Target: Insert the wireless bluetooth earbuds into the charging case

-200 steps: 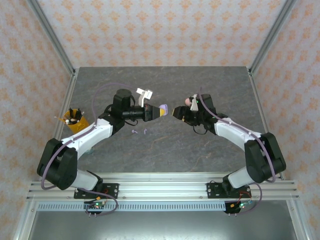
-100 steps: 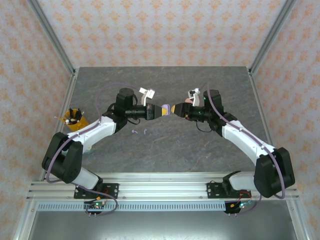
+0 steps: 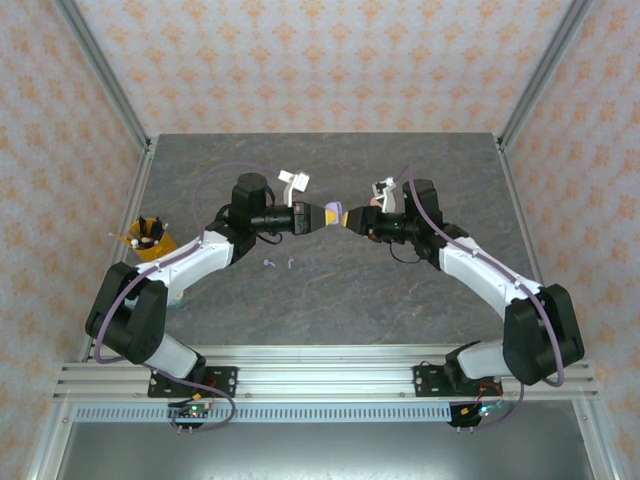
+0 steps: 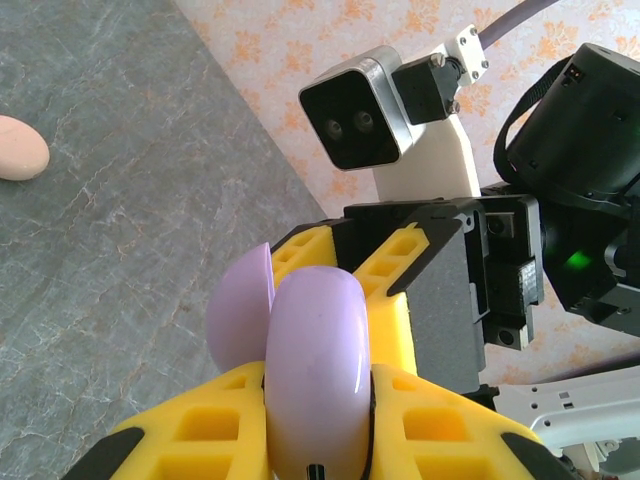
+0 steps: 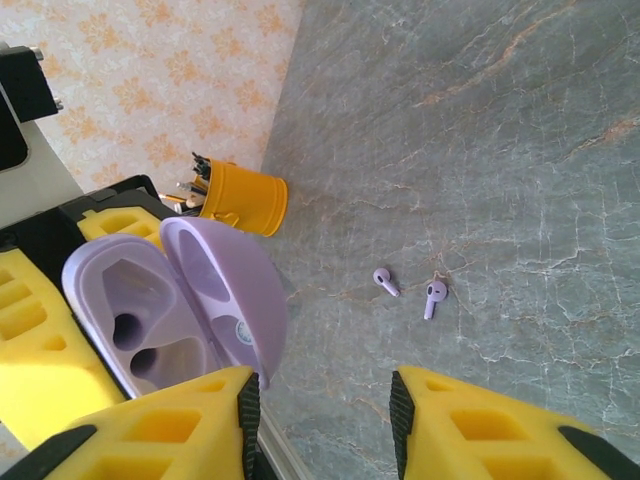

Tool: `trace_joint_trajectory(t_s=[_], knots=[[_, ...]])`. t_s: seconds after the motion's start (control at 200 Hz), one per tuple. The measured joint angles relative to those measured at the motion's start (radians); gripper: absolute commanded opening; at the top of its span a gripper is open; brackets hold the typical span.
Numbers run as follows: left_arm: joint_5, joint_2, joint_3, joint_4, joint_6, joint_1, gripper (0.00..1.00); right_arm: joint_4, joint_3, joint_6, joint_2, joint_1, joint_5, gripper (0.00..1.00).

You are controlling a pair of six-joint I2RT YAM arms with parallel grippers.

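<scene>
My left gripper (image 3: pixel 325 215) (image 4: pixel 318 385) is shut on a lilac charging case (image 4: pixel 315 350), held above the table's middle with its lid (image 5: pixel 225 290) swung open. In the right wrist view the case (image 5: pixel 130 315) shows two empty sockets. My right gripper (image 3: pixel 352 221) (image 5: pixel 325 420) is open right in front of the case, its left finger beside the lid's edge. Two lilac earbuds (image 5: pixel 385 281) (image 5: pixel 434 296) lie loose on the table, also seen below the left arm (image 3: pixel 270 263) (image 3: pixel 291 264). The pale pink earbuds are out of view.
A yellow cup of pens (image 3: pixel 150 240) (image 5: pixel 240 197) stands at the table's left edge. A pale pink rounded case (image 4: pixel 20 147) lies on the grey stone-patterned table (image 3: pixel 340 300). Patterned walls close in the back and sides.
Both arms have moved toward each other and slightly back. The gap between the held case and my right gripper has closed, so its fingers now stand at the open lid.
</scene>
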Motion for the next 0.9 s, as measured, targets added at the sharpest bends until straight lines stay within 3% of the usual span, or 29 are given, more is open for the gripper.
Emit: trace_joint_trajectory(t_s=[0.455, 0.836, 0.901], knots=[[-0.001, 0.008, 0.008, 0.0, 0.0, -0.018, 0.09, 0.009, 0.021, 0.003, 0.018, 0.0, 0.0, 0.35], [-0.013, 0.008, 0.015, -0.009, 0.0, -0.018, 0.1, 0.031, 0.041, 0.015, 0.035, 0.005, -0.011, 0.14], [-0.02, 0.008, 0.017, -0.009, 0.0, -0.018, 0.15, 0.031, 0.044, 0.016, 0.039, 0.006, -0.011, 0.09]])
